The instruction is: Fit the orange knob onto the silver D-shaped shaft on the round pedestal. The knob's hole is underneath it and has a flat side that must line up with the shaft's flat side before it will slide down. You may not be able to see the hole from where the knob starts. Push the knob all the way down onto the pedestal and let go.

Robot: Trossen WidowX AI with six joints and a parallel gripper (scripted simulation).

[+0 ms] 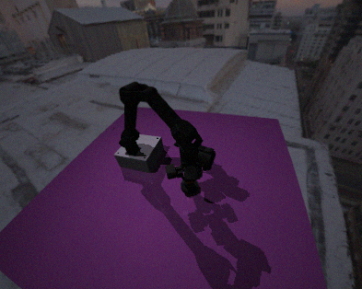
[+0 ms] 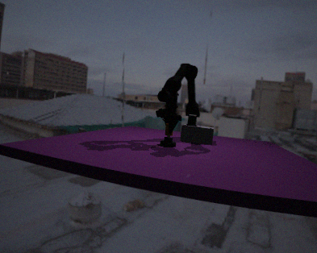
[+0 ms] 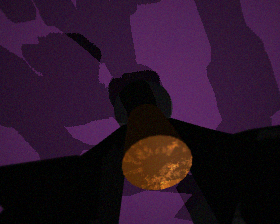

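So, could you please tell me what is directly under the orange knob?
The dark round pedestal sits below the orange knob, which the claw grips. The knob covers the shaft, and its hole is hidden.

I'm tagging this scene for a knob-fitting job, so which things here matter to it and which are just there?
Part of the job:
- orange knob, clamped in the gripper
- dark round pedestal right below it; the shaft is not visible

Not part of it:
- purple table top
- grey base box under the arm
- rooftops and buildings behind

Gripper [image 3: 156, 150] clamped on knob [image 3: 156, 162]
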